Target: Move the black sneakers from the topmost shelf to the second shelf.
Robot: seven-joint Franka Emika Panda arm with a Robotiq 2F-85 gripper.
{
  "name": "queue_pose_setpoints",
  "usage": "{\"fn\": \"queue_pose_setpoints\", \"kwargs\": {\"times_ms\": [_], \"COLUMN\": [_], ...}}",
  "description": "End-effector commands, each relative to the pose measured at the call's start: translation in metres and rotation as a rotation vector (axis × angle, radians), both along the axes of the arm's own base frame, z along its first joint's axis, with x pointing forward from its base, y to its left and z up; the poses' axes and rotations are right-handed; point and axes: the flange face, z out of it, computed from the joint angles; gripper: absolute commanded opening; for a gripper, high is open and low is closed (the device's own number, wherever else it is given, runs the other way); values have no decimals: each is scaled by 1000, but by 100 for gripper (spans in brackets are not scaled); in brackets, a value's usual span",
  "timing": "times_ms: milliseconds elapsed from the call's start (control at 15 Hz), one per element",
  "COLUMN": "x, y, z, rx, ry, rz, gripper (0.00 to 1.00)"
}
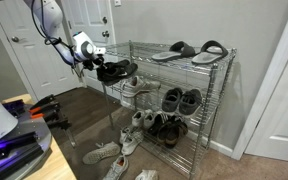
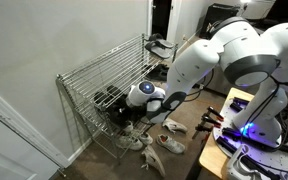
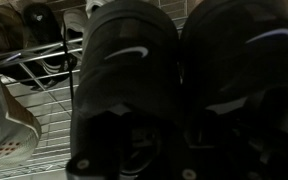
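Wire rack (image 1: 216, 100) w/ shoes on brown carpet (image 1: 84, 115), grey wall (image 1: 184, 20) behind, white door (image 1: 89, 15) nearby; jaws at black sneakers (image 1: 116, 70), gripping them.

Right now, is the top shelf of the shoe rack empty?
Not empty. In an exterior view, dark slippers lie flat on the top shelf.

The arm's hand (image 1: 92, 64) is right against the black sneakers (image 1: 117, 70) at the door end of the wire rack (image 1: 219, 110), just below its top shelf, where slippers (image 1: 174, 49) lie.
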Motion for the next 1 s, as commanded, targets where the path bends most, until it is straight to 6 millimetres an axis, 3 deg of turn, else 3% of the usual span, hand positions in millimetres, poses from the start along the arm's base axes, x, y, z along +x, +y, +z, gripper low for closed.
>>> {"fn": "queue_pose_setpoints", "kwargs": {"times_ms": [0, 200, 733, 933], "x": [-7, 0, 57, 64], "y": [-6, -8, -21, -22], "z": [18, 12, 6, 7], "rx": [23, 29, -11, -16], "ry": [-51, -33, -6, 3], "rz": [-13, -46, -131, -140], "gripper": [6, 6, 6, 6]}}
